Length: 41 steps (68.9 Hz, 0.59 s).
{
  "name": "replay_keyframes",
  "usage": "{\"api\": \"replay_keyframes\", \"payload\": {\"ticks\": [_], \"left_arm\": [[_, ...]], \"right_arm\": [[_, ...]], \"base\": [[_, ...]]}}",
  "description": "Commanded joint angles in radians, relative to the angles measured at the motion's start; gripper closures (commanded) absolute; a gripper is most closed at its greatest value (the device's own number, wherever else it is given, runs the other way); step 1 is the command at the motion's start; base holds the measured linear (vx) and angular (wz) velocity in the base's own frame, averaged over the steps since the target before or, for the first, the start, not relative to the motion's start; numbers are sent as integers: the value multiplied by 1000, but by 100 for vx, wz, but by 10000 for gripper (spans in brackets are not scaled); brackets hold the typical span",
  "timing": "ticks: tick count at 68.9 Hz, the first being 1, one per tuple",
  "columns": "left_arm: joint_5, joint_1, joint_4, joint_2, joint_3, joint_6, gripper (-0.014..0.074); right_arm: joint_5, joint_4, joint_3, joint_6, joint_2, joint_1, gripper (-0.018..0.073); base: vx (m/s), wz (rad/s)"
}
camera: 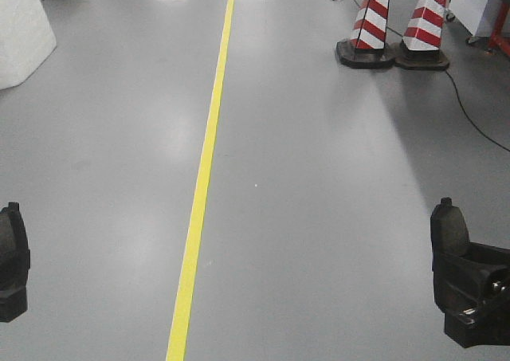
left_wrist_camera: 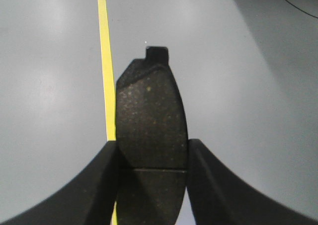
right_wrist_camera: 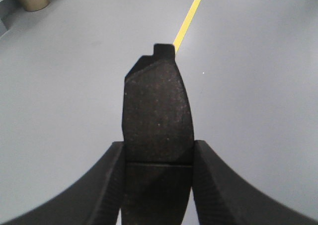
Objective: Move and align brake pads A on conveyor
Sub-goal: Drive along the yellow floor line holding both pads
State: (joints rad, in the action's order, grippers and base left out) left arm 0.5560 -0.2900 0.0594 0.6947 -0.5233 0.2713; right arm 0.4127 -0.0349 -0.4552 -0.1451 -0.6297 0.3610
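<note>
Item: brake pads A, two seen. One pad [left_wrist_camera: 151, 130] sits clamped in the left hand [left_wrist_camera: 151, 155]; a second pad [right_wrist_camera: 156, 120] sits clamped in the right hand [right_wrist_camera: 158, 158]. Each stands out forward past the fingers, gripped across its width near the thin middle groove, tab end outward.

Location: both are held in the air over grey floor [camera: 319, 178] with a yellow line [camera: 203, 178]. No conveyor is in view. Two striped cones [camera: 394, 26] stand well ahead.

Handling, by judgement: rigid, flat, slightly curved; probably dense for its size. The face is gritty and speckled, so it is unlikely to slip between the fingers. Edges and the small tab could chip if dropped.

Hold: across the long edges by the groove, as now, keeps the weight roughly balanced. The forward half overhangs, so a sharp swing may tilt it.

Remaining: carry to the belt, lay flat, align.
</note>
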Motion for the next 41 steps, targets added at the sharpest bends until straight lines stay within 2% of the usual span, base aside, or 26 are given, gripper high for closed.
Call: {"api": "replay_keyframes", "payload": {"ticks": [1, 41], "left_arm": [[-84, 0, 3, -2, -27, 1, 461], [-85, 0, 3, -2, -27, 1, 461]], "right_arm": [[-86, -7, -30, 5, 4, -2, 569], [-86, -7, -30, 5, 4, -2, 569]], "base": [[62, -4], [61, -5]]}}
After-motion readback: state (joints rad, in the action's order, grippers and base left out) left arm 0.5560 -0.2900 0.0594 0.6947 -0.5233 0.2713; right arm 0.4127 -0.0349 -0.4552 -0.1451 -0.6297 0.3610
